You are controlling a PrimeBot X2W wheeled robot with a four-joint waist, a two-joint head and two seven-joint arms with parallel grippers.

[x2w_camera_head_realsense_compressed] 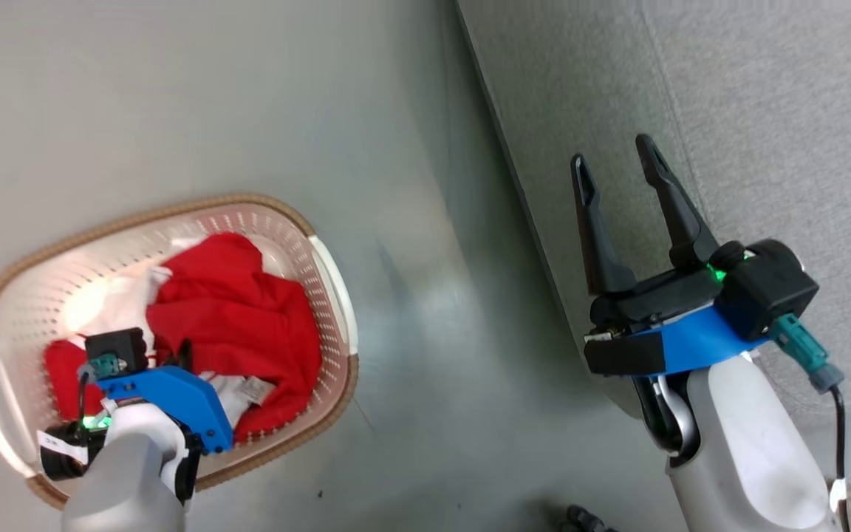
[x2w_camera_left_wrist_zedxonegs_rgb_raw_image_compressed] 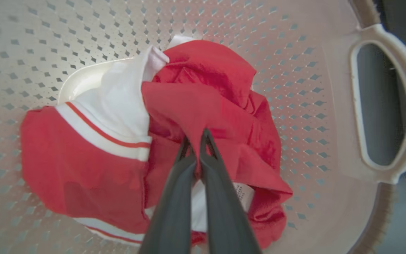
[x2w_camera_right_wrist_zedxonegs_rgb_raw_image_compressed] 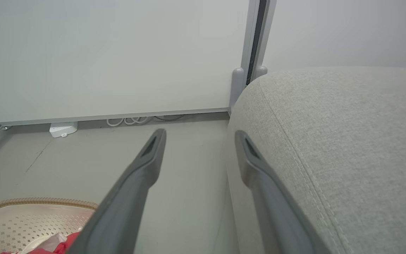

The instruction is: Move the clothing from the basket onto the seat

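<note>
We see our left gripper [x2w_camera_left_wrist_zedxonegs_rgb_raw_image_compressed: 196,137] pinching the plain red garment [x2w_camera_left_wrist_zedxonegs_rgb_raw_image_compressed: 210,88] inside the basket [x2w_camera_left_wrist_zedxonegs_rgb_raw_image_compressed: 312,88]. Our right gripper [x2w_camera_head_realsense_compressed: 612,151] hangs wide open by the seat [x2w_camera_head_realsense_compressed: 780,111].

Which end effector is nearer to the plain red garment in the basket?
Left. The left end effector is down in the basket, shut on a fold of the plain red garment. The right end effector is open by the seat's edge, outside the basket.
</note>
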